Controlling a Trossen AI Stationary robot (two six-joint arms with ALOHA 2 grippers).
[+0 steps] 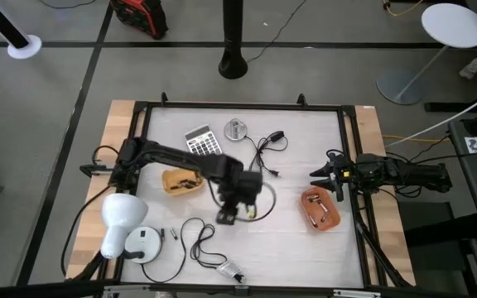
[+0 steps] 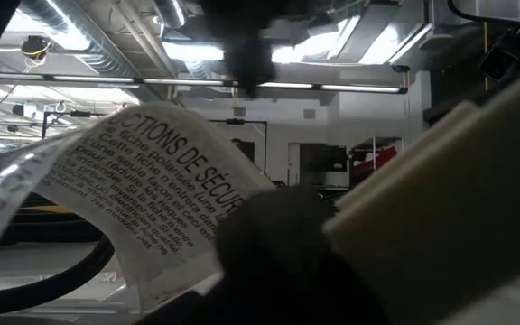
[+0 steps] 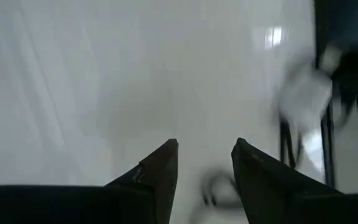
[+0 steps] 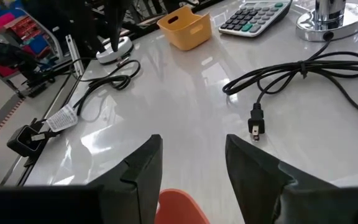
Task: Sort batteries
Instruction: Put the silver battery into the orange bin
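Your left end effector hangs low over the white counter mid-centre, fingers narrowly parted, holding nothing. Your right end effector waits, fingers parted, beside the orange oval tray. Dark small batteries lie in the yellow tray on the left

The left arm reaches from the table's left edge across to the middle, its elbow bent and its wrist pointed downward. The left gripper hangs low over the tabletop near the centre, and its two dark fingers stand apart with a clear gap between them. The right arm lies stretched across the table's right edge, level and pointing inward. The right gripper sits just inside that edge, and its fingers are spread with nothing between them.
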